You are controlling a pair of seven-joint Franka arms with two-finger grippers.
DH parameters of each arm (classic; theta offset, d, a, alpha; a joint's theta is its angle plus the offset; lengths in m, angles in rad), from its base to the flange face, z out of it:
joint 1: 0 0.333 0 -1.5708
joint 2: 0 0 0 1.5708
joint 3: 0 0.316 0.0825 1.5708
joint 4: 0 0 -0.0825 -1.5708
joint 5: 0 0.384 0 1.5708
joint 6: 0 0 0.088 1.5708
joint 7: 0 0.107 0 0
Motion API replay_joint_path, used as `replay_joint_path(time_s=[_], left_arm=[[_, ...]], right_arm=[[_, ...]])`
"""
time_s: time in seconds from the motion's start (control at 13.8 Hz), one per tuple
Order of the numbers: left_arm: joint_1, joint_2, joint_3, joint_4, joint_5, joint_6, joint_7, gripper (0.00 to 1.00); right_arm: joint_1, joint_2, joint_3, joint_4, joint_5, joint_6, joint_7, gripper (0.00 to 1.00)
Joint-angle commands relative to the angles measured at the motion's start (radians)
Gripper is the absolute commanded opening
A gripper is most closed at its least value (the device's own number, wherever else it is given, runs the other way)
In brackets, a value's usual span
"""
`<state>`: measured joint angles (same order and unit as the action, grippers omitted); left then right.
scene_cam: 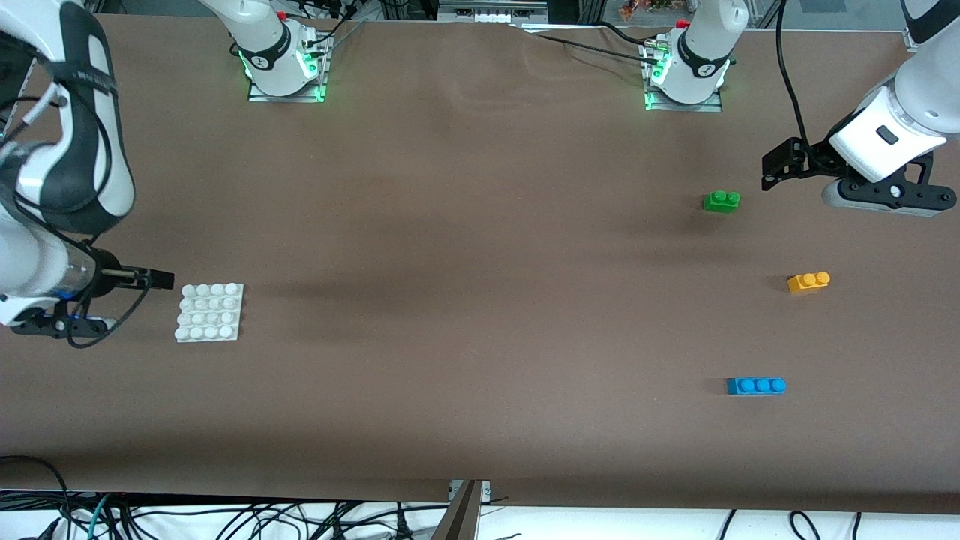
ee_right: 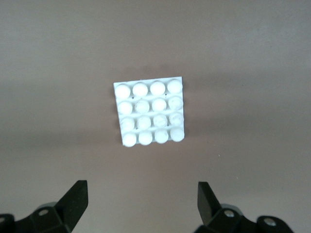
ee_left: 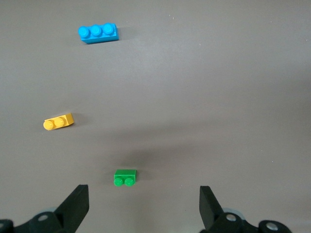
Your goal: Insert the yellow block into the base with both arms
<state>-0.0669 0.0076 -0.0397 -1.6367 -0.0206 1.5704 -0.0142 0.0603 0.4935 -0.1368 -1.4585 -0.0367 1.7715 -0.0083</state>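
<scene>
The left claw [scene_cam: 780, 166] hangs wide open and empty over the brown bench [scene_cam: 480, 247] at the left arm's end, near the small green two-stud plastic brick [scene_cam: 721, 201]. The small orange-yellow two-stud plastic block [scene_cam: 808, 282] lies nearer the front camera, with the long blue three-stud brick [scene_cam: 756, 385] nearer again. The right claw [scene_cam: 161, 280], also spread and holding nothing, is moving high above the flat white square studded plate [scene_cam: 211, 311] at the right arm's end. The risk, I'd say, is the left claw dropping onto the green brick instead (it's the closest), or the unheld plate sliding during insertion.
</scene>
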Motion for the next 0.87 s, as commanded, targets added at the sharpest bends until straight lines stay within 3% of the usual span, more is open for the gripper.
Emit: replay_joint_path(time_s=[0.0,0.36,0.8], left_arm=[[-0.007,-0.004,0.003,0.014,0.013,-0.018,-0.009,1.00],[-0.007,-0.004,0.003,0.014,0.013,-0.018,-0.009,1.00],[-0.007,-0.004,0.001,0.014,0.013,-0.018,-0.009,1.00]], right_arm=[[-0.010,0.066,0.003,0.010,-0.009,0.049,-0.012,1.00],[-0.023,0.175,0.002,-0.035,-0.011,0.207,-0.012,1.00],[-0.037,0.212,0.003,-0.111,-0.009,0.335,-0.012,1.00]])
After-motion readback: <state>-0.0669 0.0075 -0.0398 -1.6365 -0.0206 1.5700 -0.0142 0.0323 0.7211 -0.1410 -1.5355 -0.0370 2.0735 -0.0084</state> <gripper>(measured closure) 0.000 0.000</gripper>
